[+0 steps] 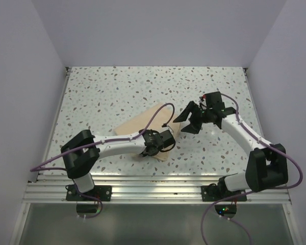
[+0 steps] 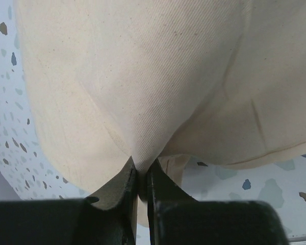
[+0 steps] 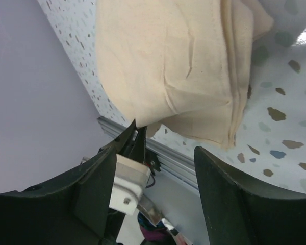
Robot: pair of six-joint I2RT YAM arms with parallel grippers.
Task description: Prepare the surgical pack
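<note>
The left gripper (image 2: 141,171) is pinched tight on a fold at the edge of the surgical pack (image 2: 158,76). Its two dark fingers nearly meet at the bottom centre of the left wrist view, with beige cloth puckered up between them. In the top view this gripper sits just below the middle of the frame, at the pack's lower right end.

The right gripper (image 3: 155,153) stands wide, with nothing between its fingers. In its own view the pack's layered corner lies above and beyond the gap, and the left gripper's pinch shows at centre left. From above it sits just right of the pack, near the left gripper.

The pack lies as a folded tan slab at the middle of the speckled table (image 1: 117,92), turned at an angle and partly covered by the left arm.
</note>
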